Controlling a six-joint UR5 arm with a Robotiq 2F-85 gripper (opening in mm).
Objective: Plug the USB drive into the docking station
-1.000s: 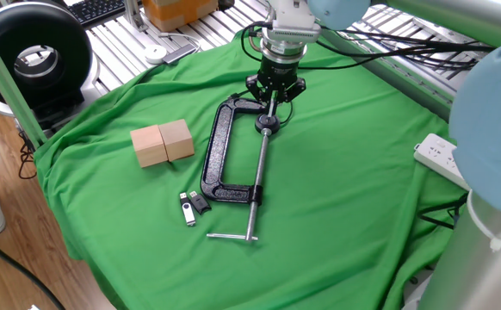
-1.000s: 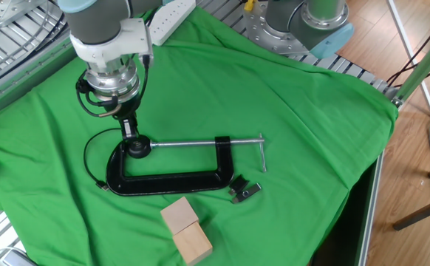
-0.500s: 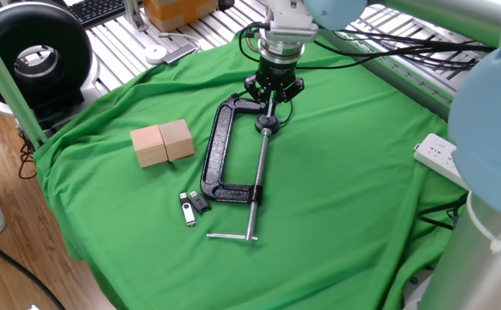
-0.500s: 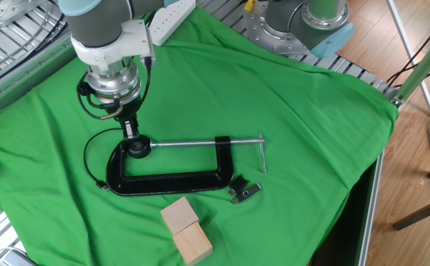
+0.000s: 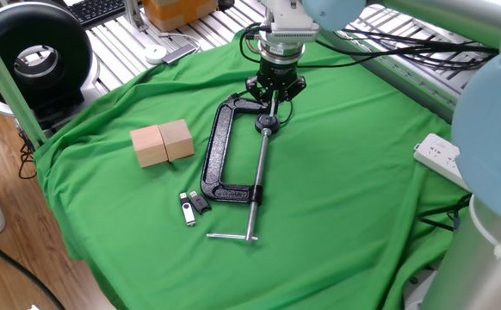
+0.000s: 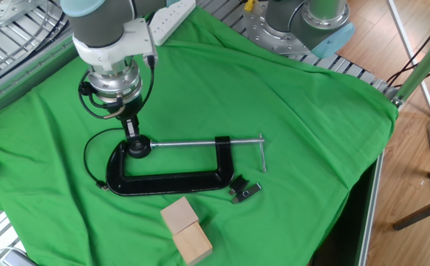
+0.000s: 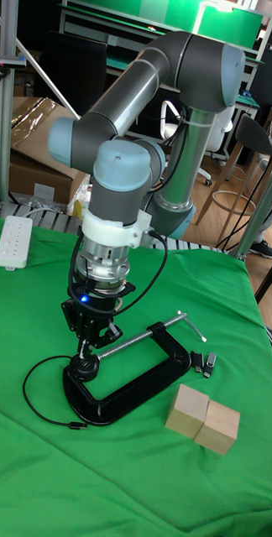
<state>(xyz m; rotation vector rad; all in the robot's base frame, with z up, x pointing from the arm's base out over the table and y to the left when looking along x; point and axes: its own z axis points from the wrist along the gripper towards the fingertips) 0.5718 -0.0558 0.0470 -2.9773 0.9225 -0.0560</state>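
Two small USB drives, one silver [image 5: 188, 210] and one black [image 5: 199, 202], lie side by side on the green cloth by the clamp's handle end; they also show in the other fixed view [image 6: 244, 191] and the tall view [image 7: 207, 339]. The docking station is the round black hub under my gripper. My gripper [image 5: 272, 105] hangs far from those two drives, pointing down just above the round hub held in a black C-clamp [image 5: 220, 159]. Its narrow fingers [image 6: 131, 133] stand shut, and a thin silver USB drive shows between them. From the tall view the gripper [image 7: 87, 323] sits right over the hub.
Two wooden blocks [image 5: 163, 142] sit joined beside the clamp. A thin black cable [image 6: 89, 159] loops on the cloth left of the clamp. A white power strip [image 5: 440, 159] lies at the cloth's edge. Metal rollers and a keyboard border the far side.
The gripper has not moved. The drives, clamp and blocks have not moved.
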